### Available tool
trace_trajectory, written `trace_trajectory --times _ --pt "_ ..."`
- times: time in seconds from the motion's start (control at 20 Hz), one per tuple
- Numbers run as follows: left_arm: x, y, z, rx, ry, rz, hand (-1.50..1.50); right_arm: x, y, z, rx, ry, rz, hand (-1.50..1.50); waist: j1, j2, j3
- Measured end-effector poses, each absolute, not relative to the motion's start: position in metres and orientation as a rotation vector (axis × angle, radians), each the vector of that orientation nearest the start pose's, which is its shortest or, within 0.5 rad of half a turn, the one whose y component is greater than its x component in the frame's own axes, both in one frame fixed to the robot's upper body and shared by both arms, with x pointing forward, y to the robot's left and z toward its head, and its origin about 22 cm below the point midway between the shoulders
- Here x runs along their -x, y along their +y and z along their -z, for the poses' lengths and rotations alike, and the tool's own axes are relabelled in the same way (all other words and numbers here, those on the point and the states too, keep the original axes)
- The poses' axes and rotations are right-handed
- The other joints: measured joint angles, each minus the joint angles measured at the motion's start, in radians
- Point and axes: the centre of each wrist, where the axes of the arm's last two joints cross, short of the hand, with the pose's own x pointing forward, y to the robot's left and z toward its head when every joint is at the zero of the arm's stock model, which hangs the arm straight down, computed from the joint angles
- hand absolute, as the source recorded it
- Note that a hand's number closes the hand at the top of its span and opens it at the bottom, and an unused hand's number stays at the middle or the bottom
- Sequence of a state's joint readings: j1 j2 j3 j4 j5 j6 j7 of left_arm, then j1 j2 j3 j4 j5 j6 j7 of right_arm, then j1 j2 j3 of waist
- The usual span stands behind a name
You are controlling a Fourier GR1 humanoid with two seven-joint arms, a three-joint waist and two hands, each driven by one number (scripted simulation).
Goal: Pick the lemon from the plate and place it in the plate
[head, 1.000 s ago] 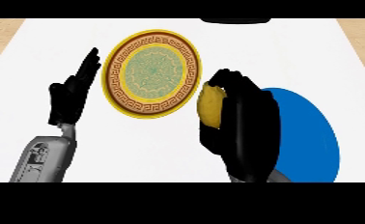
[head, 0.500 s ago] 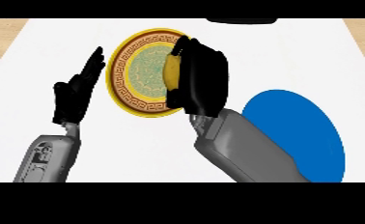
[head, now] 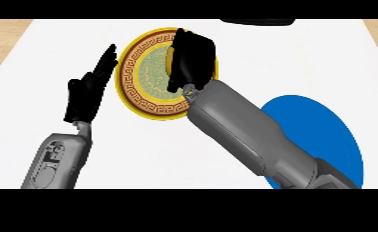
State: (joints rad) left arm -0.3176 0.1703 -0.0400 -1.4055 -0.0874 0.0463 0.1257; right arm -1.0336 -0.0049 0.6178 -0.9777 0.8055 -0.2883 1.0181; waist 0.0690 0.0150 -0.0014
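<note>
My right hand (head: 193, 62) is over the yellow patterned plate (head: 142, 76), its fingers curled round the lemon (head: 170, 57), of which only a thin yellow sliver shows at the hand's left edge. The grey right forearm (head: 251, 136) stretches across from the lower right. A plain blue plate (head: 332, 126) lies at the right, partly hidden by that forearm, with nothing visible on it. My left hand (head: 90, 92) stands open, fingers up, just left of the patterned plate.
The white counter (head: 66, 41) runs to a wooden edge at the far left. A dark object (head: 258, 21) sits at the back edge, above the plates.
My right hand has carried the lemon from beside the blue plate leftward and away, to over the patterned plate. The left hand has stayed where it was.
</note>
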Motion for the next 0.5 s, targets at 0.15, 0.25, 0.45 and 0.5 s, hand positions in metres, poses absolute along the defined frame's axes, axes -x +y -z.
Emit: trace_trajectory --times 0.15,0.25,0.45,0.5 --pt "-0.316 0.228 -0.051 -0.158 -1.586 0.278 0.00 -0.366 0.005 -0.117 1.033 -1.303 -0.744 -1.50 0.015 0.004 0.000" --pt "-0.317 0.228 -0.052 -0.153 -1.591 0.281 0.00 -0.372 0.001 -0.111 0.993 -1.269 -0.711 -1.50 0.022 0.006 0.000" --pt "-0.320 0.223 -0.053 -0.143 -1.597 0.299 0.00 -0.378 -0.004 -0.098 0.937 -1.245 -0.636 -1.50 0.038 0.012 0.001" --pt "-0.321 0.223 -0.053 -0.138 -1.597 0.303 0.00 -0.379 -0.005 -0.094 0.927 -1.242 -0.623 -1.50 0.041 0.013 0.001"
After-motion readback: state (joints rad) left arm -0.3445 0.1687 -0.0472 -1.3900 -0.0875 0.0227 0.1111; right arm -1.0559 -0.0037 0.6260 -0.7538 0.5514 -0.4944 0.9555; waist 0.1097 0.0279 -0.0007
